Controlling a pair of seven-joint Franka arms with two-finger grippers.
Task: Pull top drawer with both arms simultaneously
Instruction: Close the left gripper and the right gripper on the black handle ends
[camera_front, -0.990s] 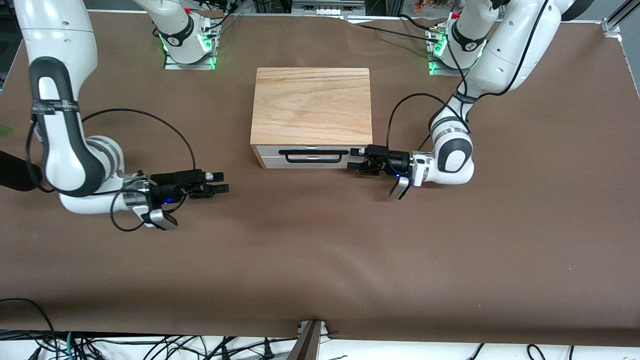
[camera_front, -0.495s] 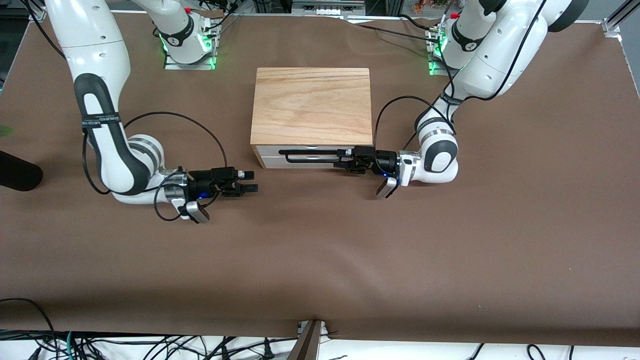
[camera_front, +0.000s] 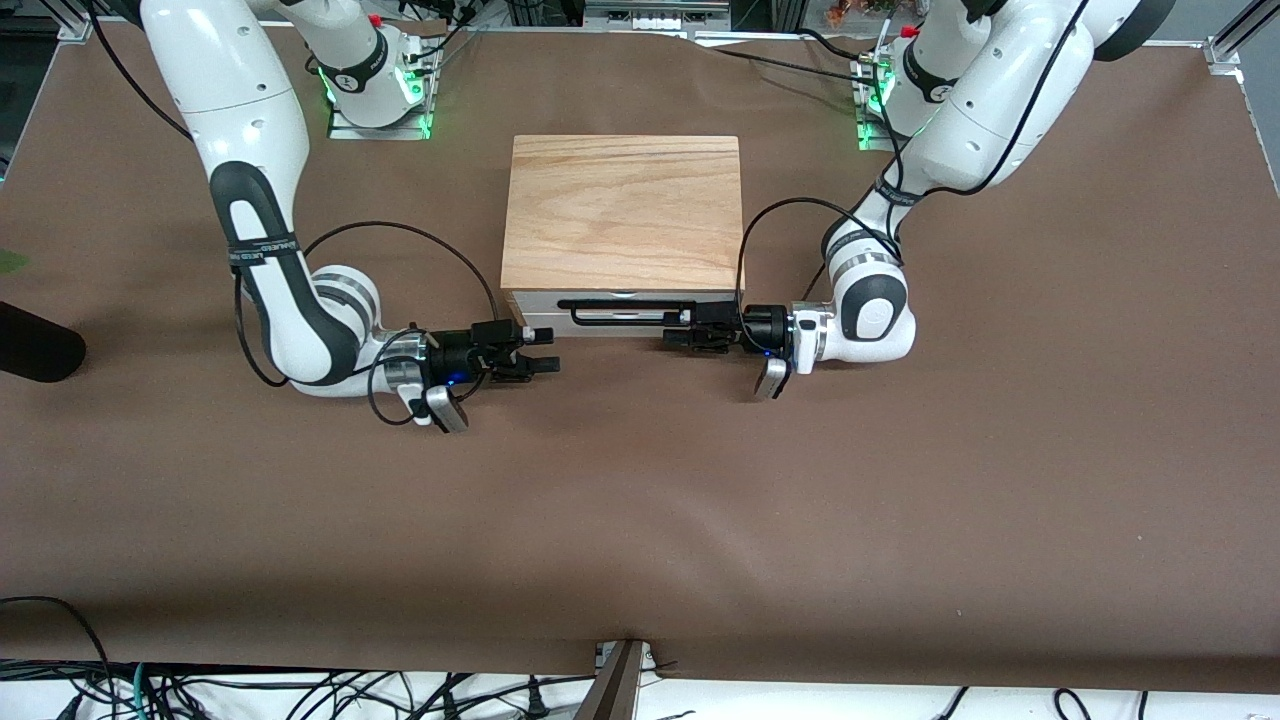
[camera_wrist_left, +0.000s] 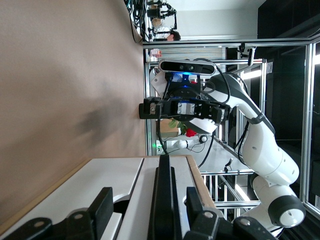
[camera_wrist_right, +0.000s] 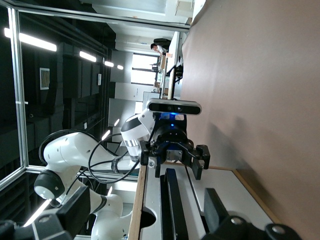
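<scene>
The drawer (camera_front: 622, 314) sits closed at the box (camera_front: 624, 212) front, mid-tabletop (camera_front: 640, 520). Your left tool (camera_front: 678, 328) straddles the handle (camera_front: 625, 312) end, fingers narrowed around the bar. Your right tool (camera_front: 548, 350) hangs wide at the handle's other end, holding nothing.

Even overhead light, soft shadows under arms on brown table (camera_front: 640, 520); wrist views: bright ceiling strips, dark bkgd, near fingers blurred.
</scene>
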